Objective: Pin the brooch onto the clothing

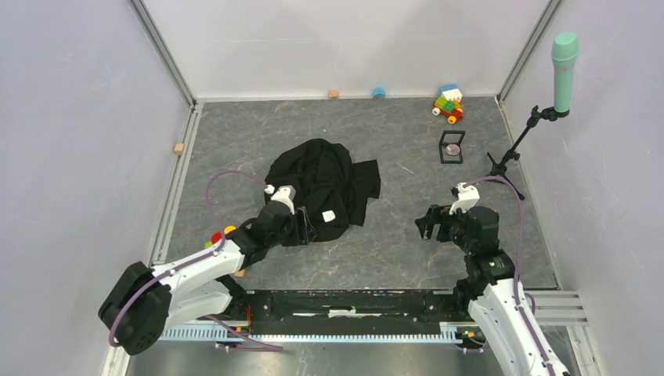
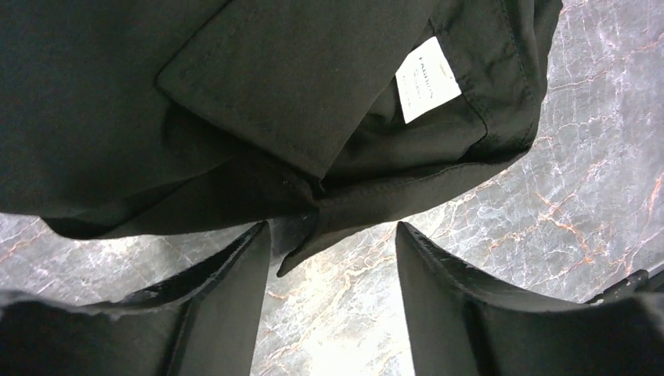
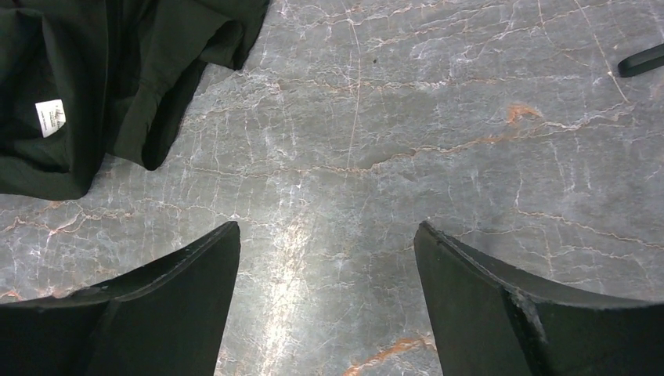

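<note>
The black shirt (image 1: 321, 184) lies crumpled on the table's middle, its white collar label (image 1: 329, 215) facing up. The brooch (image 1: 452, 149), a small pale disc, sits inside a small black square frame box (image 1: 460, 138) at the back right, far from both grippers. My left gripper (image 1: 304, 229) is open at the shirt's near edge. In the left wrist view the shirt (image 2: 235, 94) and its label (image 2: 427, 78) fill the top, and a collar corner (image 2: 301, 251) hangs between the open gripper's (image 2: 329, 239) fingertips, ungripped. My right gripper (image 1: 426, 223) is open and empty over bare table (image 3: 325, 235).
A coloured brick toy (image 1: 448, 103), a blue cap (image 1: 378, 92) and a tan block (image 1: 333, 94) lie along the back wall. Another tan block (image 1: 179, 148) lies at the left edge. A teal microphone (image 1: 564, 59) on a black stand (image 1: 513, 153) stands at the right.
</note>
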`<state>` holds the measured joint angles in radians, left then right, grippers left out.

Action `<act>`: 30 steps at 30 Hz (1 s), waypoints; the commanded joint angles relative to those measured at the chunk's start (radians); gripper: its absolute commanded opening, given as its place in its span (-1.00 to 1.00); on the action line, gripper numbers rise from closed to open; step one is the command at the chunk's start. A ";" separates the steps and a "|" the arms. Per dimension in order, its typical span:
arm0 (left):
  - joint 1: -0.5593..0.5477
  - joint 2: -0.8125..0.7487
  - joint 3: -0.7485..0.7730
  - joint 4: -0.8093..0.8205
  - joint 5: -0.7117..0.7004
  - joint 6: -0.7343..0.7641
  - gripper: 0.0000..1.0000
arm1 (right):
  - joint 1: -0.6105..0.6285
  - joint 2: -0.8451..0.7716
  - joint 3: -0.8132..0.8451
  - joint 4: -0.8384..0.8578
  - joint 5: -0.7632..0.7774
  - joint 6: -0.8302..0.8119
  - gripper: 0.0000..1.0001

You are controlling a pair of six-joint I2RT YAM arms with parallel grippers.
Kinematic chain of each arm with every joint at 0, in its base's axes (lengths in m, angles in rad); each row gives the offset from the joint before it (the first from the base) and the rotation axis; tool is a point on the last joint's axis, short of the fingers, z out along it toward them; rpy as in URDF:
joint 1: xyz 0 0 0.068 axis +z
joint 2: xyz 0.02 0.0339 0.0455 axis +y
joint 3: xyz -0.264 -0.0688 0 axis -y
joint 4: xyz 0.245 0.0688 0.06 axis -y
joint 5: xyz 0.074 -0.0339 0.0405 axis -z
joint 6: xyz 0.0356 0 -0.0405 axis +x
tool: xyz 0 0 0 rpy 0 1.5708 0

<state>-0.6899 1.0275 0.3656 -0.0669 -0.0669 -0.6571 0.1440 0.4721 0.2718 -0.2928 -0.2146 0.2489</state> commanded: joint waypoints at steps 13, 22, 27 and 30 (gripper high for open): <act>-0.003 0.121 0.014 0.176 0.062 0.000 -0.81 | 0.112 0.122 -0.074 0.385 -0.211 0.183 0.55; -0.004 0.122 0.000 0.207 0.149 -0.003 -0.95 | 0.439 0.413 -0.037 0.677 -0.069 0.280 0.16; -0.004 0.113 -0.001 0.205 0.156 -0.011 -0.95 | 0.573 0.613 0.052 0.756 0.007 0.276 0.15; -0.004 0.109 -0.003 0.198 0.162 -0.014 -0.95 | 0.614 0.734 0.095 0.817 0.023 0.287 0.15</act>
<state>-0.6899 1.1477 0.3641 0.0875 0.0673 -0.6621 0.7162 1.0966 0.2848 0.3618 -0.2562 0.5140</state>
